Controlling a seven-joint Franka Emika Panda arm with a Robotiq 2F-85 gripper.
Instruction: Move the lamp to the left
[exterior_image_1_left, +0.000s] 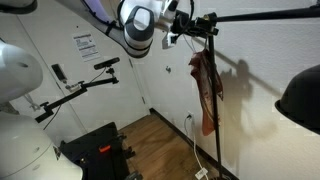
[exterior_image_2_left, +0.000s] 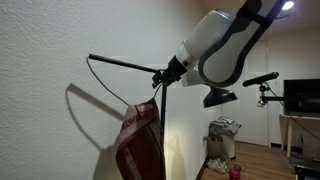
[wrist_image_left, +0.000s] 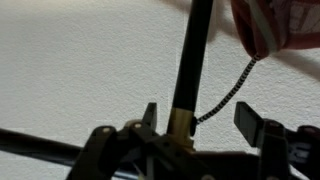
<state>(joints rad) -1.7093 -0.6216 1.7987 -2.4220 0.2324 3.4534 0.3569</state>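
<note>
The lamp is a thin black pole (exterior_image_1_left: 217, 110) with a long horizontal black arm (exterior_image_1_left: 270, 15) at the top, standing against the white wall. It shows in both exterior views, with its pole (exterior_image_2_left: 163, 130) and arm (exterior_image_2_left: 120, 64). A red cloth (exterior_image_1_left: 207, 88) hangs from the joint (exterior_image_2_left: 135, 145). My gripper (exterior_image_1_left: 184, 27) is up at the joint of pole and arm (exterior_image_2_left: 165, 72). In the wrist view my gripper (wrist_image_left: 200, 122) is open, its fingers on either side of the pole (wrist_image_left: 192, 55), which stands nearer one finger. A braided cord (wrist_image_left: 230, 95) runs from the brass joint (wrist_image_left: 180, 122).
A dark rounded shape (exterior_image_1_left: 302, 100) fills the near edge of an exterior view. A camera on a black stand (exterior_image_1_left: 80, 85) and black equipment (exterior_image_1_left: 95, 150) stand on the wooden floor. A desk with a monitor (exterior_image_2_left: 300, 97) and a bin (exterior_image_2_left: 222, 135) are further off.
</note>
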